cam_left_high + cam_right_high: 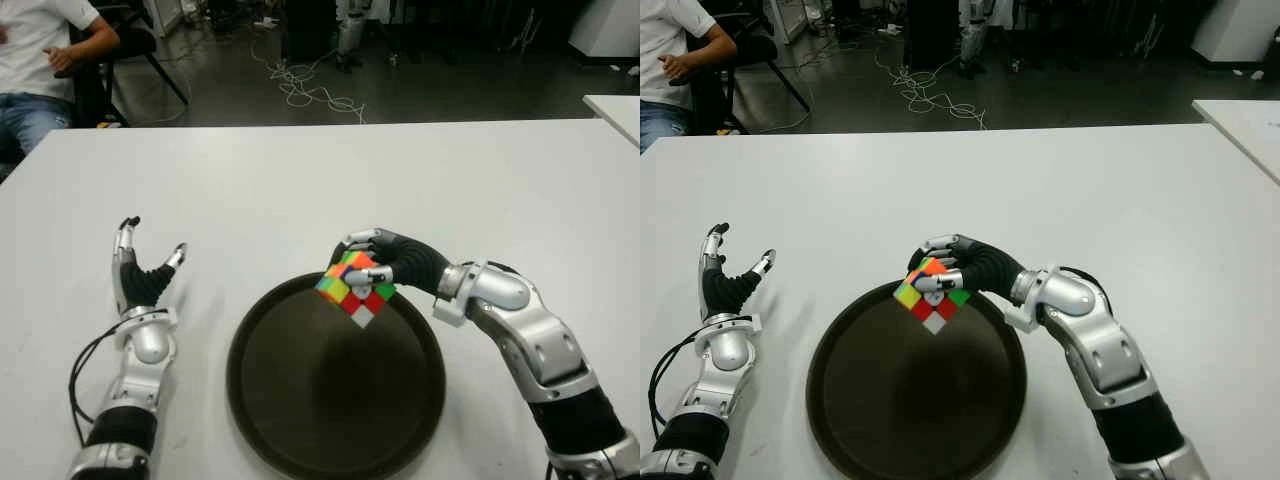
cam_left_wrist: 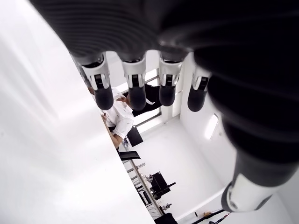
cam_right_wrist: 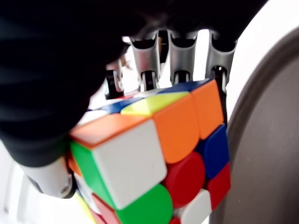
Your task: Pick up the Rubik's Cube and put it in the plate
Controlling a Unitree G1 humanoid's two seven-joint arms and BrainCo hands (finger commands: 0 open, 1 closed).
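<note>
right wrist view shows the right hand (image 3: 154, 88) wrapped round the rubik's cube (image 3: 154, 154), its fingers (image 3: 180, 58) curled over the far face and the thumb pressing from the near side, so the cube is pinched between them and carried clear of any surface. in the eye views the same hand (image 1: 385, 262) holds the cube (image 1: 356, 285) tilted on a corner, above the far rim of the plate (image 1: 300, 400), with a white corner pointing down toward the dark dish. the cube is over the plate's edge rather than its middle.

out from there, the plate sits on the white table (image 1: 300, 180), close in front of the robot. the left hand (image 1: 140, 275) shows well to the left of the plate, fingers spread and upright, holding nothing; its wrist view shows the same relaxed fingers (image 2: 135, 88) against the room beyond the table.

the main risk, as i judge it, is letting go too early: released here, the cube would land corner-first near the raised rim and could tip outward onto the table instead of settling inside. a drop from this height could also make it bounce or roll on the smooth dish. the grip is on an angled cube, so a slight slackening could let it twist out before the hand is over the centre.

a seated person (image 1: 40, 60) is beyond the table's far left corner.
</note>
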